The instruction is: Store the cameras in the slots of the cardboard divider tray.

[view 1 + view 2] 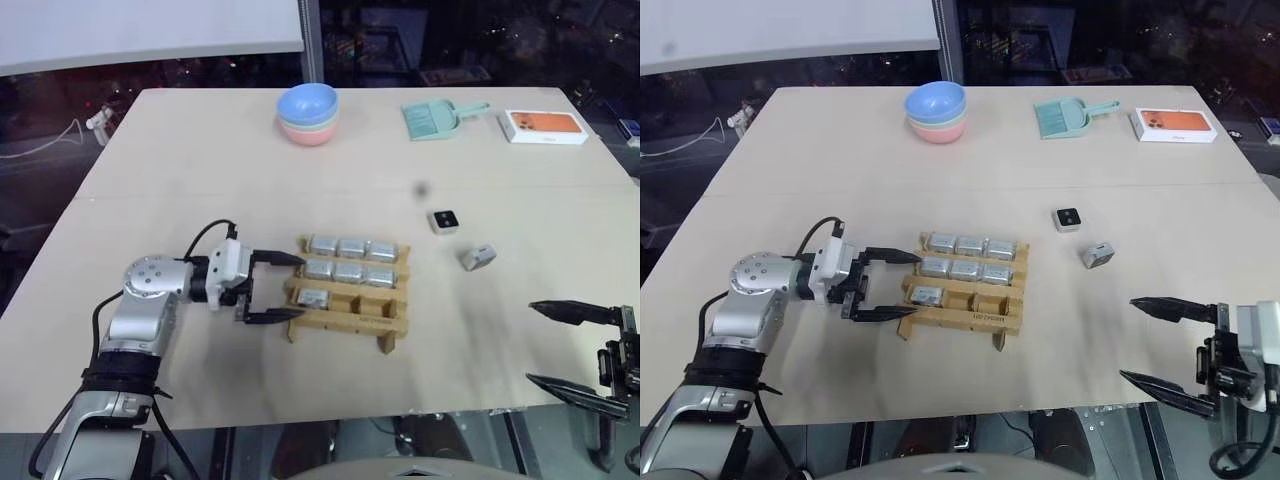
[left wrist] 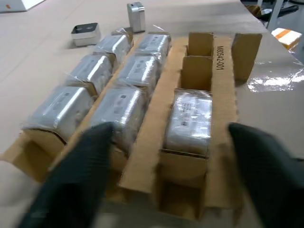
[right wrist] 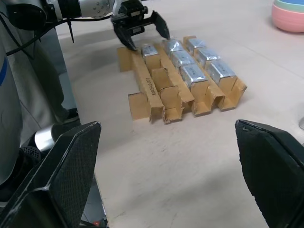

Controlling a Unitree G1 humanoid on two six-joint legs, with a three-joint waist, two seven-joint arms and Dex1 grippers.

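The cardboard divider tray (image 1: 392, 322) lies at the table's middle front. Several wrapped silver cameras sit in its slots: three in the far row, three in the middle row, and one (image 1: 315, 298) at the left end of the near row. The other two near-row slots (image 2: 199, 59) are empty. My left gripper (image 1: 298, 288) is open at the tray's left end, its fingers (image 2: 80, 180) either side of that near-row camera (image 2: 190, 121). Two loose cameras lie right of the tray, one lens-up (image 1: 445, 221) and one (image 1: 478, 257) nearer me. My right gripper (image 1: 532, 342) stands open at the front right, holding nothing.
At the table's far side stand stacked bowls (image 1: 310, 113), a teal dustpan (image 1: 440, 118) and a white-and-orange flat box (image 1: 545, 126). The table's front edge (image 1: 400, 415) runs just below the tray.
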